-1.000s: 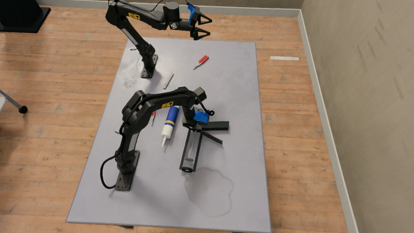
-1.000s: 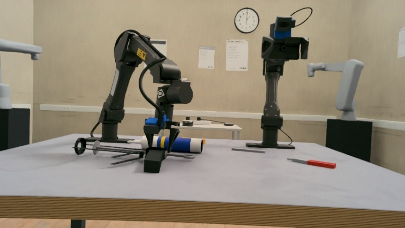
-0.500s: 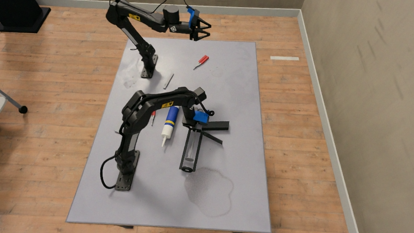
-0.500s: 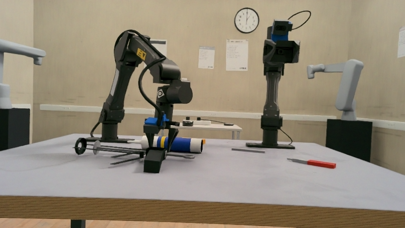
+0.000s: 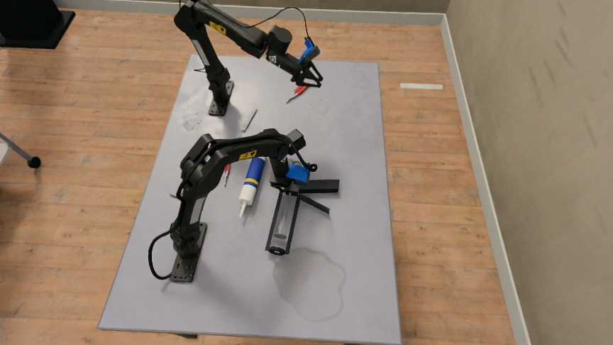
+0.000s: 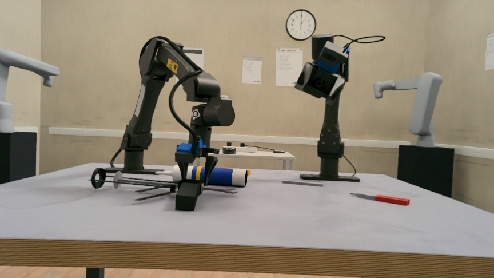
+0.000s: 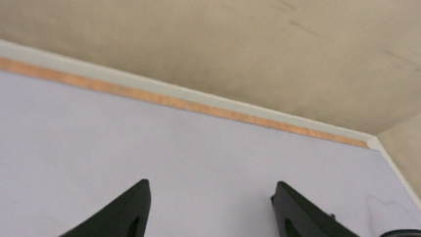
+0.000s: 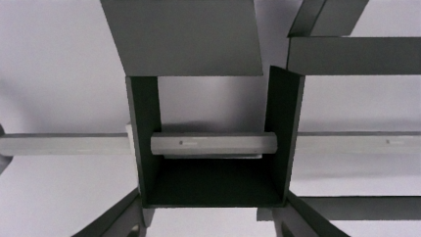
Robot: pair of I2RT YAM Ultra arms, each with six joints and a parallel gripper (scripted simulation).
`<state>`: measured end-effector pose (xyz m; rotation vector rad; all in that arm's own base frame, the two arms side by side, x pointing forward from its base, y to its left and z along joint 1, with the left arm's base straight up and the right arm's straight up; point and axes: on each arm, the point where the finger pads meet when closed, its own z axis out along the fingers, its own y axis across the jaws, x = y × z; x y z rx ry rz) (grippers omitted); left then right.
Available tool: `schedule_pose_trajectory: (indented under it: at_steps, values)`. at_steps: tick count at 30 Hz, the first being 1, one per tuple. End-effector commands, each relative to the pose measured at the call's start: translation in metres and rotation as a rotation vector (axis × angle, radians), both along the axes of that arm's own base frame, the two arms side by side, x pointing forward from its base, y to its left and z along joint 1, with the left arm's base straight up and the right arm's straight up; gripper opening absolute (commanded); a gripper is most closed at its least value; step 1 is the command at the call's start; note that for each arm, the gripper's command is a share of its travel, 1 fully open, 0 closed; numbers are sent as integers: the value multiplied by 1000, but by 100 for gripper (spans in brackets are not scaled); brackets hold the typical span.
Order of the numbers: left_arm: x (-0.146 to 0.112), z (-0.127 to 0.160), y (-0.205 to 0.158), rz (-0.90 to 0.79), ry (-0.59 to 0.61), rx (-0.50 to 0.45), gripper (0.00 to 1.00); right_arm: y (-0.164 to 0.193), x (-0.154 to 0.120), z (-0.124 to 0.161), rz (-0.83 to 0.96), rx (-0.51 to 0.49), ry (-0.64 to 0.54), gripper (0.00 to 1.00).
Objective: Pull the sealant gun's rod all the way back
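sealant gun (image 5: 295, 214) (image 6: 186, 198) (image 8: 215, 181) on the table (image 5: 364, 257) (image 6: 276, 224) (image 7: 196, 157) (image 8: 59, 64), right pincer (image 5: 290, 191) (image 6: 195, 182) (image 8: 213, 195) at its handle housing

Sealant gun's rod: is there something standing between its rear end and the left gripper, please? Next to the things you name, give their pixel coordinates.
Nothing visible stands between the left gripper (image 5: 320, 82) (image 6: 318, 83) (image 7: 211, 182) and the rear of the rod (image 5: 285, 214) (image 6: 214, 189) (image 8: 210, 144). Just ahead of that end, the right gripper (image 5: 291, 188) (image 6: 196, 180) (image 8: 210, 194) occupies the space around the handle frame.
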<state>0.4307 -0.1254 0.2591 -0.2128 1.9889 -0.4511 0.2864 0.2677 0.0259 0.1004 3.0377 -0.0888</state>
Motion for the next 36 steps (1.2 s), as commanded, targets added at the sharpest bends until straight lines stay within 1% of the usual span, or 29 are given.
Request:
schedule_pose_trajectory:
  at_steps: [1,2,4,8,10,15,19,21,25,28,33,36]
  values:
    - [4,-16,-29,-23,220,-190,62,4,5,5,-5,23,-26,51]
    - [4,-23,-36,-21,264,-217,62,4,5,5,-5,23,-26,51]
    - [4,-23,-36,-21,264,-217,62,4,5,5,-5,23,-26,51]
    - [3,-50,-58,6,443,-321,62,4,5,5,-5,23,-26,51]
    - [3,-68,-74,30,558,-379,62,4,5,5,-5,23,-26,51]
    - [-3,-99,-99,101,770,-473,62,4,5,5,-5,23,-26,51]
    - [-13,-124,-118,185,947,-539,62,4,5,5,-5,23,-26,51]
    - [-13,-124,-118,185,947,-539,62,4,5,5,-5,23,-26,51]
    - [-27,-147,-135,296,1125,-596,62,4,5,5,-5,23,-26,51]
    - [-38,-169,-151,409,1278,-628,62,4,5,5,-5,23,-26,51]
    - [-54,-193,-168,562,1443,-650,62,4,5,5,-5,23,-26,51]
    - [-61,-205,-176,632,1509,-651,62,4,5,5,-5,23,-26,51]
